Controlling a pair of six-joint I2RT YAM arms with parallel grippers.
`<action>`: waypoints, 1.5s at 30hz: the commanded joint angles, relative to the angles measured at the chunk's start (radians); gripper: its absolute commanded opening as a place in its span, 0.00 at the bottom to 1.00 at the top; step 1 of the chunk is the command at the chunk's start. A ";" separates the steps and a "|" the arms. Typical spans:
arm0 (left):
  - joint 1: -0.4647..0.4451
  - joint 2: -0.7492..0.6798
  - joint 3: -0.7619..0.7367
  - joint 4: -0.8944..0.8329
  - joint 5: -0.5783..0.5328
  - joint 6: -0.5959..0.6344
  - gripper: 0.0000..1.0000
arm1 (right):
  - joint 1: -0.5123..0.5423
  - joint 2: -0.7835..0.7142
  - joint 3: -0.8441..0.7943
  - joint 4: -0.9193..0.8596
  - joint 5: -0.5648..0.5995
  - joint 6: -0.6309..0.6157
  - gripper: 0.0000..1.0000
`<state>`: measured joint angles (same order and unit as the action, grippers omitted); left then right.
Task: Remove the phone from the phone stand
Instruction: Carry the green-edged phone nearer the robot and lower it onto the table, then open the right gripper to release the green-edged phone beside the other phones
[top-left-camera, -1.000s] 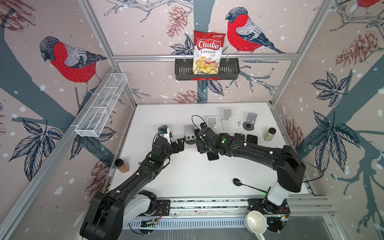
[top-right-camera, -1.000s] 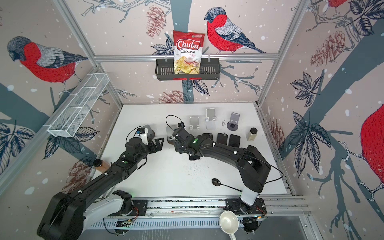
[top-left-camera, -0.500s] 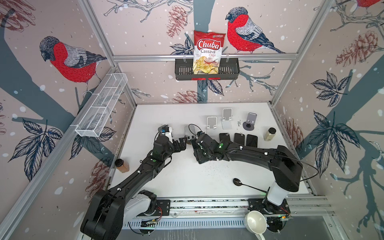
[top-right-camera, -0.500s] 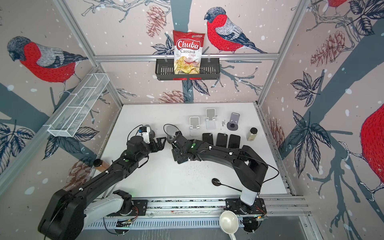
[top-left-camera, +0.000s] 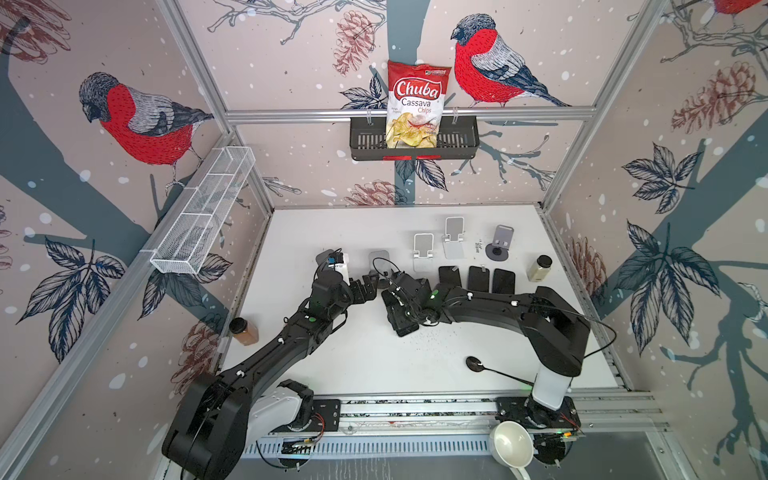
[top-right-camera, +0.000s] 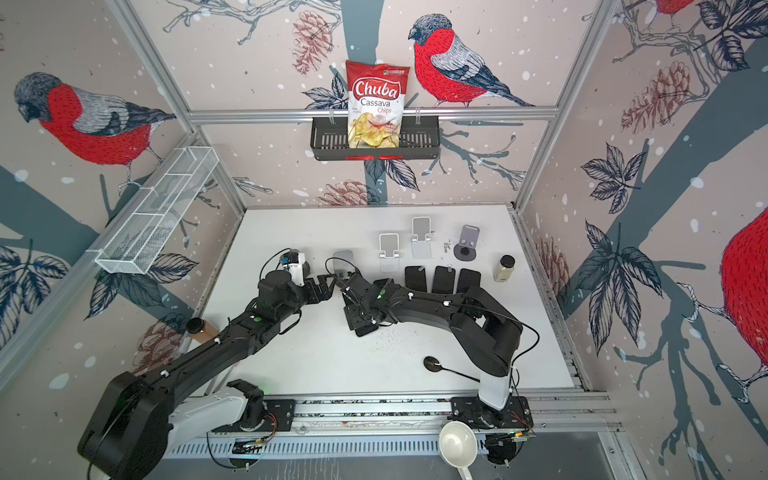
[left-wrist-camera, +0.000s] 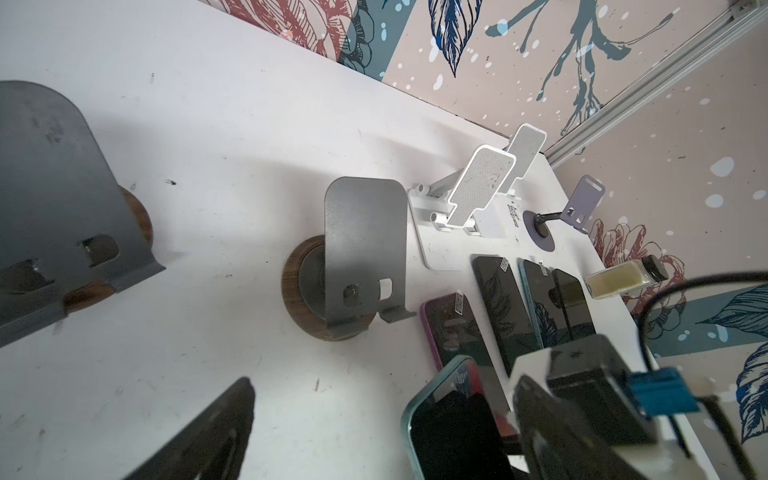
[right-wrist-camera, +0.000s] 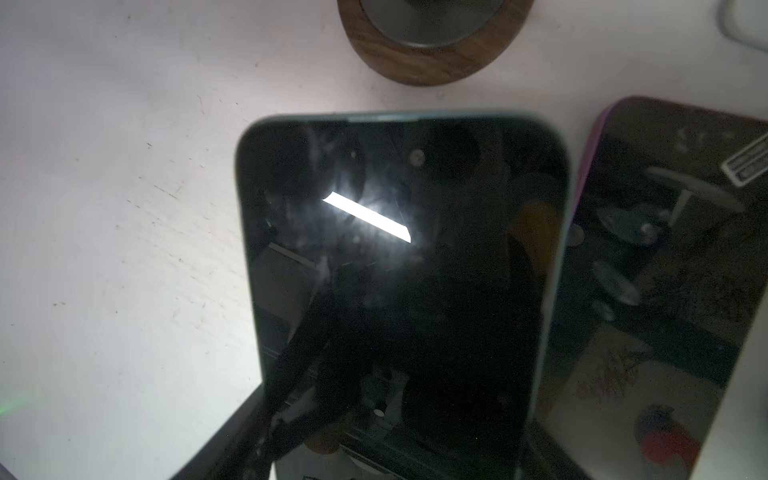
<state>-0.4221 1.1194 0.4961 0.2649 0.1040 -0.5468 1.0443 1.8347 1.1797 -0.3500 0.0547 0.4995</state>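
Left rim: an amber jar (top-left-camera: 245, 332) stands at the table's (top-left-camera: 365, 370) left edge, with bare white surface beyond it toward the back wall.
Left gripper: the left gripper (top-left-camera: 367, 287) has its jaws spread wide and grips nothing. It hovers just left of the stand's foot, and two dark fingers show in the left wrist view.
Phone stand: the phone stand (left-wrist-camera: 361, 257) is a grey metal plate on a round wooden base (right-wrist-camera: 432, 45). It stands upright, and the phone is off it.
Phone: the phone (right-wrist-camera: 399, 270) is teal-edged with a dark screen. Its top edge is near the wooden base but apart from it, and a pink-cased phone (right-wrist-camera: 665, 291) lies just beside one long edge. Whether its lower end touches the table cannot be told.
Right gripper: the right gripper (top-left-camera: 395, 309) is clamped on the phone. It reaches across the middle, leaving only a narrow gap to the left gripper.
Flat phones: a row of flat phones (top-left-camera: 478, 278) lies screen-up, right of the stand and in front of the white stands (top-left-camera: 423, 245).
Open room: broad bare table lies between the arms toward the near rail, and a black spoon (top-left-camera: 473, 363) lies at its right.
Right rim: a pale jar (top-left-camera: 538, 268) stands near the right edge.
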 joint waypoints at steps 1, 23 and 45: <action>-0.011 0.015 0.015 0.021 -0.012 0.011 0.96 | 0.002 0.020 0.007 0.011 -0.017 0.010 0.71; -0.046 0.006 0.022 -0.026 -0.063 0.032 0.96 | -0.007 0.096 0.038 0.010 -0.046 -0.002 0.72; -0.046 -0.044 0.004 -0.024 -0.079 0.029 0.96 | 0.021 0.165 0.092 -0.065 0.001 0.004 0.77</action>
<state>-0.4671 1.0775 0.5034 0.2256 0.0265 -0.5240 1.0626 1.9812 1.2770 -0.3477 0.0811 0.4946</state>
